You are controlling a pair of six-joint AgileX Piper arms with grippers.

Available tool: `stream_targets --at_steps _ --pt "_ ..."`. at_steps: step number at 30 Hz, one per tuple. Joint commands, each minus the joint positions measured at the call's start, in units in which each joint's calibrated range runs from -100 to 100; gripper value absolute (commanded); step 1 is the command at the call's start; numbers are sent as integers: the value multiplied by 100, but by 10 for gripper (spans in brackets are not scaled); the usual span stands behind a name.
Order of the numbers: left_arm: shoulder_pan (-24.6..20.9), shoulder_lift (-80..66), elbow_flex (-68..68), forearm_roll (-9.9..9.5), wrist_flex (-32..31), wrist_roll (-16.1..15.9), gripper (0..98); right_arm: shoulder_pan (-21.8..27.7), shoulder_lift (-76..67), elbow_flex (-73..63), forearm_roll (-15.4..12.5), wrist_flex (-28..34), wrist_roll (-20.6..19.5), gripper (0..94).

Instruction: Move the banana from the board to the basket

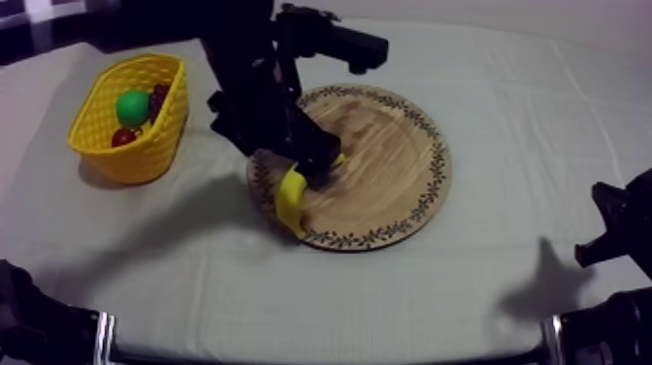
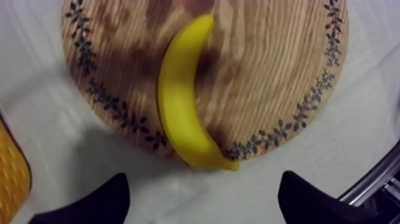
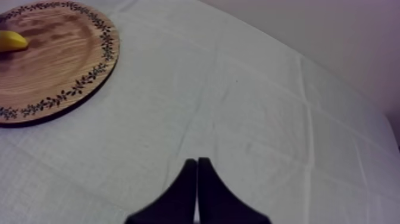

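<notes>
My left arm (image 1: pixel 254 82) comes in from the left side and bends down over the round wooden board (image 1: pixel 388 165). The left gripper (image 2: pixel 203 176) hangs above the board's rim with its two black fingers (image 2: pixel 107 199) spread wide and nothing between them. My right arm (image 1: pixel 621 228) sits low at its own side, well apart from the board. The right gripper (image 3: pixel 196 164) has its fingers pressed together into a narrow wedge over bare cloth. The banana (image 2: pixel 181 107) lies flat on the board just ahead of the left gripper, its length running away from the fingers and its nearer tip poking over the patterned rim (in the left wrist view the fingers stand clear of it). The yellow basket (image 1: pixel 146 150) stands to the outer side of the left gripper, near the board but not touching it. Inside it are a round green fruit (image 1: pixel 133 105), a small red fruit (image 1: pixel 123 138) and something dark I cannot make out. The grey-white cloth (image 1: pixel 320 301) is creased in straight folds. Beyond the right gripper, past the table's far edge, is a pale wall (image 3: pixel 357 36).
</notes>
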Motion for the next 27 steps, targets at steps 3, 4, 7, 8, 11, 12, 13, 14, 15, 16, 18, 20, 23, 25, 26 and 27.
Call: stream_targets --at_steps 3,4,7,8,11,12,13,14,15,16,18,20,23,25,26,27 --pt "-24 524 -140 -16 -118 -143 945 0 0 1 0 0 -1 3" --pt "-37 630 -175 -15 -149 -173 946 0 0 1 0 0 -1 3" --pt "-75 938 -311 -14 -207 -256 946 0 0 1 0 0 -1 3" --pt "-84 1036 -371 -19 -217 -279 946 0 0 1 0 0 -1 3" --pt "-103 1308 -569 -32 -231 -339 946 0 0 1 0 0 -1 3" --pt "-109 1393 -632 -29 -233 -357 946 0 0 1 0 0 -1 3" --pt "-118 1471 -690 -24 -234 -374 946 0 0 1 0 0 -1 3" --pt "-127 1546 -743 -20 -235 -387 946 0 0 1 0 0 -1 3" --pt "-135 1619 -794 -14 -236 -401 946 0 0 1 0 0 -1 3" --pt "-140 1689 -843 -10 -237 -414 946 0 0 1 0 0 -1 3" --pt "-151 1815 -947 -9 -237 -443 945 0 0 1 0 0 -1 3" --pt "-154 1925 -1040 -19 -238 -456 938 0 0 1 0 0 -1 3" --pt "-159 2050 -1148 -27 -247 -447 901 0 0 1 0 0 -1 3" --pt "-181 2110 -1182 -27 -255 -419 850 0 0 1 0 0 -1 3" --pt "-197 2138 -1192 -22 -257 -410 821 0 0 1 0 0 -1 3" --pt "-216 2163 -1199 -18 -259 -405 788 0 0 1 0 0 -1 3"
